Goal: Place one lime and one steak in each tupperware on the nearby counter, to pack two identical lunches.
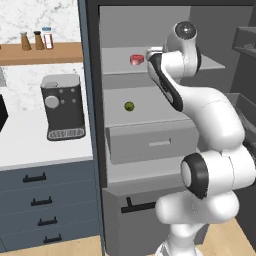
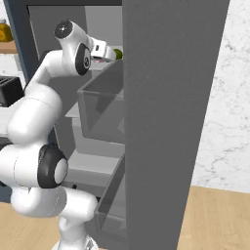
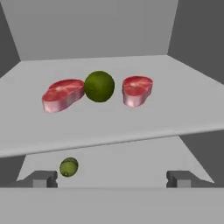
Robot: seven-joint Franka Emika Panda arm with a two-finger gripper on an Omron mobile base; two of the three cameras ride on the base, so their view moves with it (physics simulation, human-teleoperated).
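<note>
fridge shelf (image 3: 175, 109): two steaks (image 3: 63, 94) flanking lime (image 3: 99, 86) | second lime (image 3: 68, 167) on shelf below | tool (image 3: 112, 178) released, empty

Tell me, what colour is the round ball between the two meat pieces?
Dark olive green: the lime, clearest in the hand view.

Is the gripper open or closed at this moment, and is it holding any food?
Open and empty. In the hand view the gripper has its fingertips far apart, with nothing between them; the steaks and lime lie on the shelf ahead.
</note>
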